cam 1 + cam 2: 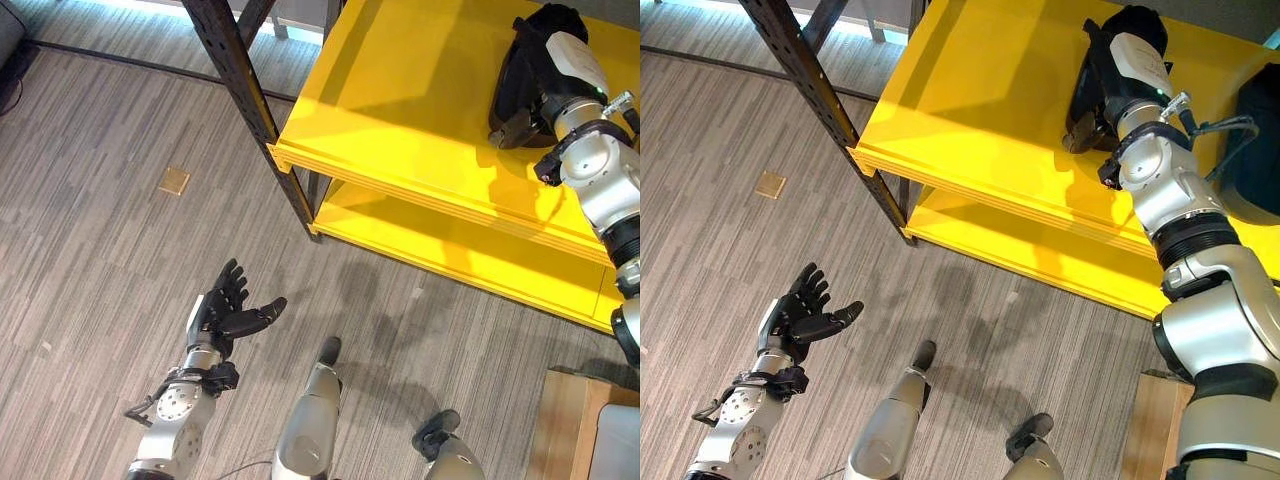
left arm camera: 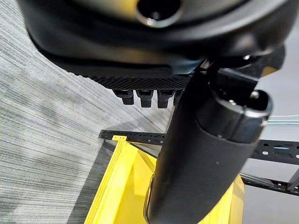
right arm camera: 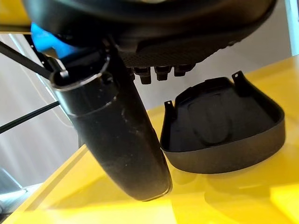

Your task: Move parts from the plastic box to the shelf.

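Black part [image 3: 219, 128] being positioned on yellow shelf [image 1: 400, 110] at 1 o'clock.
Right hand [image 1: 1105, 85] is being held above it, fingers relaxed, nothing gripped — left hand [image 1: 225, 310] is being held open at 7 o'clock.

We see a grey striped carpet floor [image 1: 90, 250] with a small brass square plate [image 1: 174, 181] set into it. A dark perforated metal upright [image 1: 255, 100] carries the bright yellow two-tier shelf boards [image 1: 400, 110]. A pale wooden board [image 1: 565, 425] sits at the lower right. Bluish light [image 1: 230, 12] runs along the far edge.
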